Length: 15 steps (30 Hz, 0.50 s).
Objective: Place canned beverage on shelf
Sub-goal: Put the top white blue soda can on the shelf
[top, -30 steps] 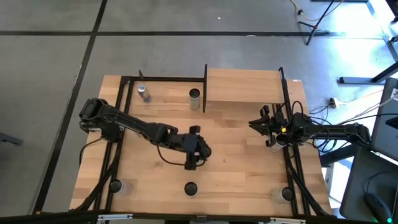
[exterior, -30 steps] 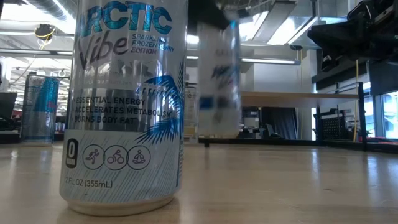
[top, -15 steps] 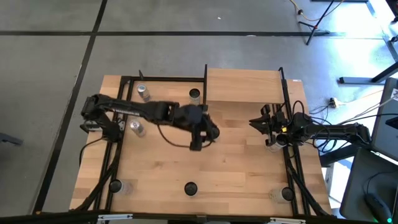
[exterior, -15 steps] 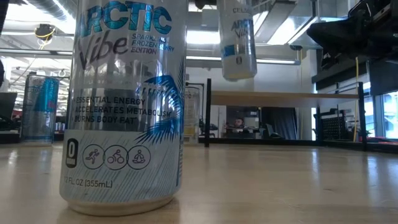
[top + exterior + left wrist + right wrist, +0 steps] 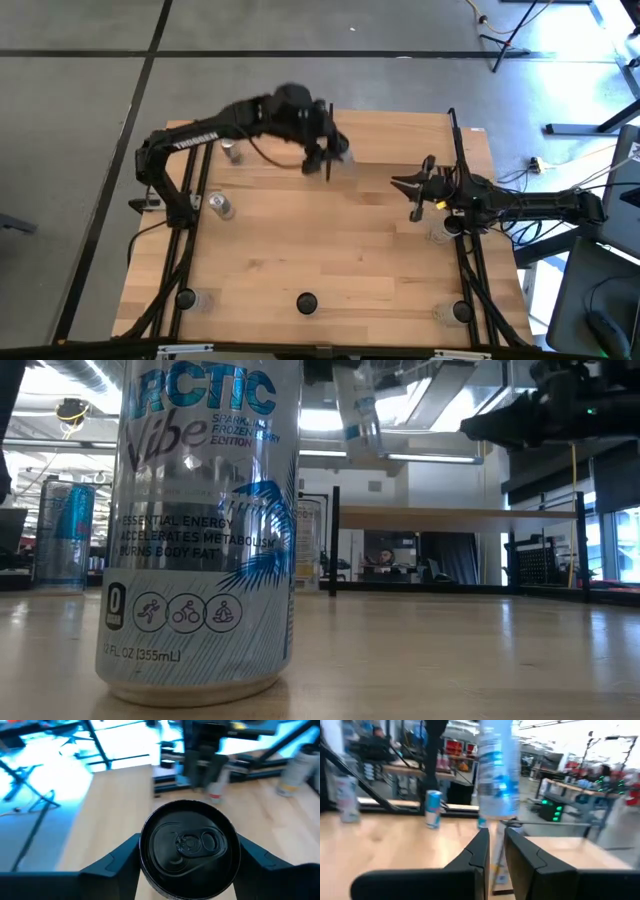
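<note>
- Pale plank tabletop (image 5: 320, 260) framed by black posts; shelf (image 5: 400, 135) at its far edge.
- Left gripper (image 5: 325, 155), raised over the shelf's near-left corner, pinches a canned beverage (image 5: 189, 847): dark lid, pull-tab intact, upright.
- Right gripper (image 5: 415, 192), fingers almost pressed together, holds nothing.
- Other cans: Arctic Vibe can (image 5: 205, 530); blue-silver can (image 5: 63, 535).

My arms: left arm (image 5: 215, 128) matte black, white lettering along link, thin black cable looping beneath; right arm (image 5: 520, 205) black, yellow-orange spot near wrist.
</note>
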Each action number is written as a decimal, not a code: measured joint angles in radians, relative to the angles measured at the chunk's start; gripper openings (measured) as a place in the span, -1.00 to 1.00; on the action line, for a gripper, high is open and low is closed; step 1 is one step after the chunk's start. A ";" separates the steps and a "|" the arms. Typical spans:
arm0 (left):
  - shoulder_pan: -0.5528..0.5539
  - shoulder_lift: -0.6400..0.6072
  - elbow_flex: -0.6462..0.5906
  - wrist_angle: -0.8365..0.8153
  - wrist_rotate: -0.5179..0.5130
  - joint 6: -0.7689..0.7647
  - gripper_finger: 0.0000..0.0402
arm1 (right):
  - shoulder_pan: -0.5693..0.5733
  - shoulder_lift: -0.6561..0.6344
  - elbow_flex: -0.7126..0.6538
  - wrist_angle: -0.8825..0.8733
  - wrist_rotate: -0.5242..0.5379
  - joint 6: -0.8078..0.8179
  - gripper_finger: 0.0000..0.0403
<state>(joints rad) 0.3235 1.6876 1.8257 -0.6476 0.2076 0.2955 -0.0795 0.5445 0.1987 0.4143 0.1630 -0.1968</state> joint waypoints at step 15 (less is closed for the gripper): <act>0.189 0.341 0.486 -0.273 0.126 0.144 0.02 | -0.144 0.226 0.086 -0.025 -0.014 -0.045 -0.75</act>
<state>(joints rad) 0.5121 2.0288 2.3116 -0.9210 0.3335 0.4394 -0.2234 0.7704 0.2844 0.3894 0.1492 -0.2420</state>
